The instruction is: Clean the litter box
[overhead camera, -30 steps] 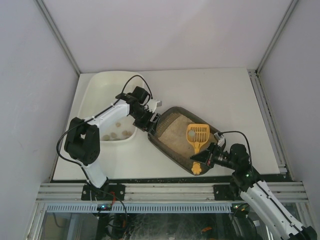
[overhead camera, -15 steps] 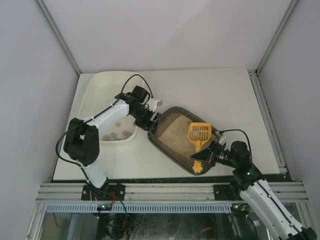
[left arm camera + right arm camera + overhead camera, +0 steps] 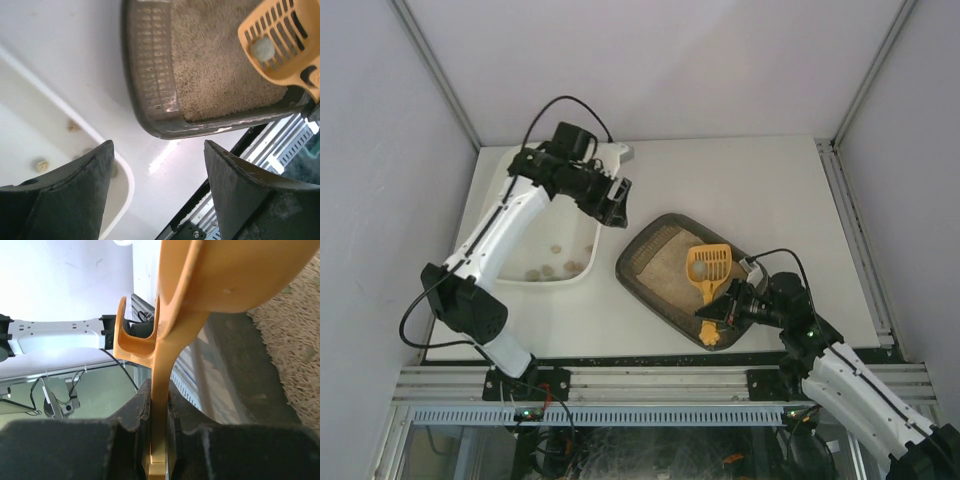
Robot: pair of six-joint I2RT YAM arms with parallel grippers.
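**Right jaws:** closed flat on the thin handle of the yellow plastic scoop [image 3: 708, 266]. The wrist view shows the handle pinched edge-on between two black pads [image 3: 132, 415]. The scoop's slotted, shovel-shaped head sits over the right part of the litter box [image 3: 150, 65]. One pale round clump [image 3: 262, 49] lies on the slots. The handle end, with its hanging loop, reaches over the box's near rim.

**Left jaws:** wide open, holding nothing. Their two matte black fingers [image 3: 75, 200] hang in the air over the strip of tabletop [image 3: 760, 190] between the white tub [image 3: 565, 235] and the litter box.

**Litter box:** a dark, shallow tray with rounded corners and a ribbed, sloping inner wall, filled with fine beige grains. It lies at an angle near the middle of the tabletop, toward the near edge. The smooth, glossy tub stands just to its left, not touching it, with several small tan clumps [image 3: 555, 270] on its floor.
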